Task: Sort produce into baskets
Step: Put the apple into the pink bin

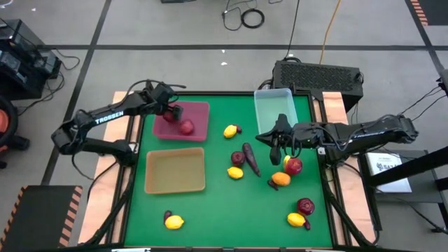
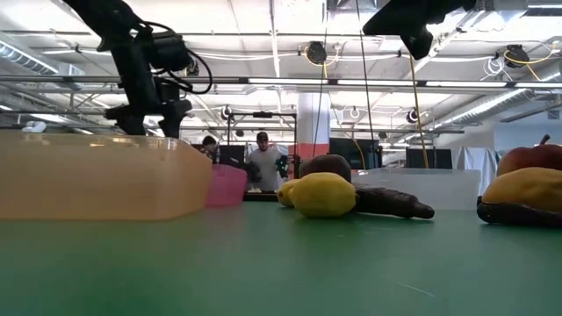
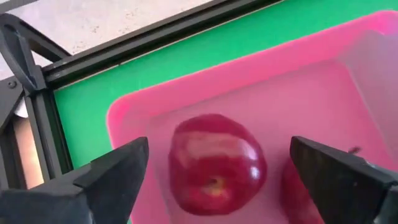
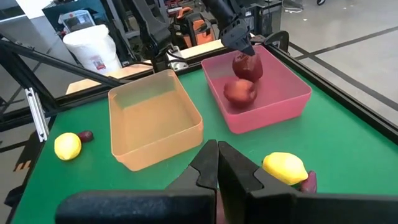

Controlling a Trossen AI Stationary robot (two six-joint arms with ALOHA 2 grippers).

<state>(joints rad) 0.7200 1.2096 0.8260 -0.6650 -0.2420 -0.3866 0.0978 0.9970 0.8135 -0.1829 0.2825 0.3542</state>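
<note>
My left gripper (image 1: 170, 110) hangs open over the far left corner of the maroon-pink tray (image 1: 201, 112). A dark red fruit (image 3: 214, 165) rests on the tray floor between and below its fingers, with a gap on each side. A second red fruit (image 1: 186, 127) lies beside it in the tray. My right gripper (image 4: 217, 165) is shut and empty, held above the green table beside the clear bin (image 1: 273, 108). The tan tray (image 1: 175, 170) holds nothing. Lemons (image 1: 235, 173), eggplants (image 1: 250, 159) and red fruits (image 1: 293, 166) lie loose on the table.
Loose produce clusters at the table's middle and right: a lemon (image 1: 230, 131), an orange fruit (image 1: 281, 179), a dark red fruit (image 1: 305, 206), and a lemon (image 1: 296, 220). Another lemon (image 1: 173, 222) lies near the front left. People stand in the room beyond the table (image 2: 263, 162).
</note>
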